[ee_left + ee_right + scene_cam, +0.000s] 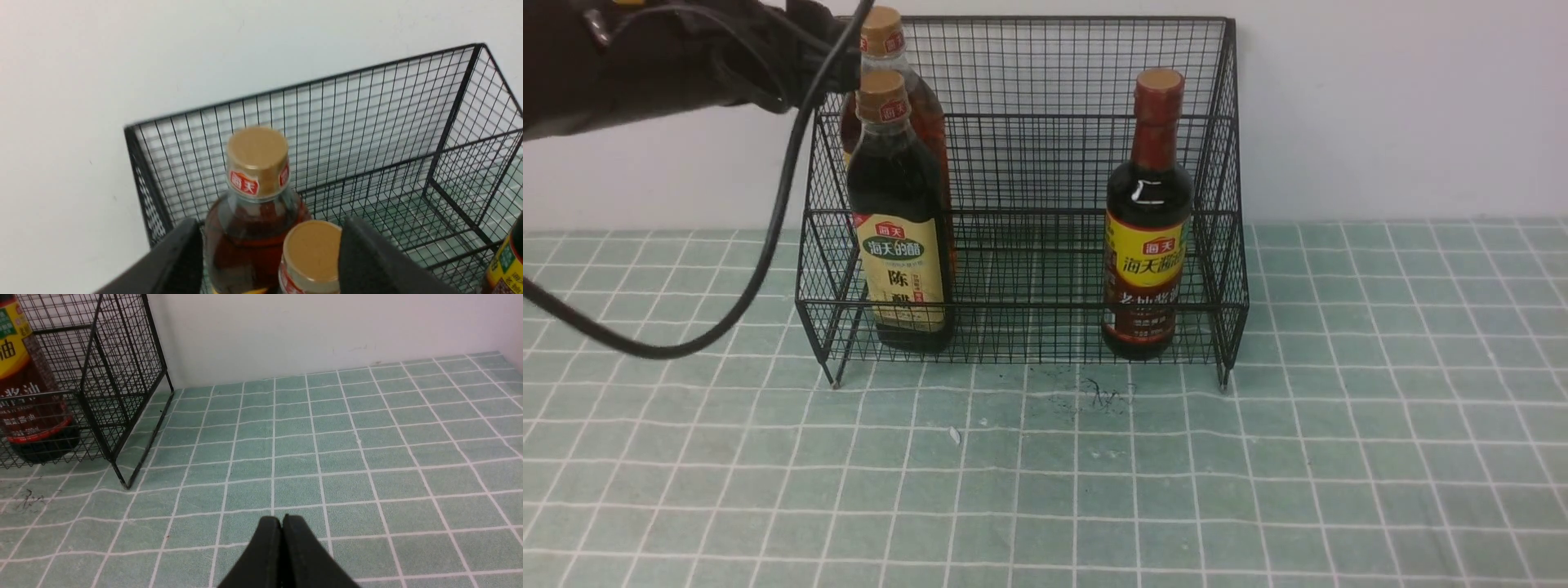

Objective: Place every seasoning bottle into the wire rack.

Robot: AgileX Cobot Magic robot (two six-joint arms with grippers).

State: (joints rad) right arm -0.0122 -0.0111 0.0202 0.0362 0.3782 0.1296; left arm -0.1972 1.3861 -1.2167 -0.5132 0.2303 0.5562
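The black wire rack (1029, 65) stands against the wall. The dark bottle with beige label and tan cap (898, 245) stands at the lower tier's left. The amber bottle (884, 37) stands right behind it on the upper tier. The slim-necked bottle with yellow-maroon label (1147, 245) stands at the lower tier's right. My left gripper (837, 61) hovers at the level of the two left caps. In the left wrist view it (270, 222) is open, with the amber bottle (253, 228) and the tan cap (312, 249) between its fingers (179, 257). My right gripper (281, 520) is shut and empty above the cloth.
A black cable (768, 237) hangs from the left arm in a loop in front of the rack's left side. Green tiled cloth (1258, 474) covers the table, with dark scuffs (1107, 396) and a white scrap (954, 434). A white wall (1380, 98) rises behind.
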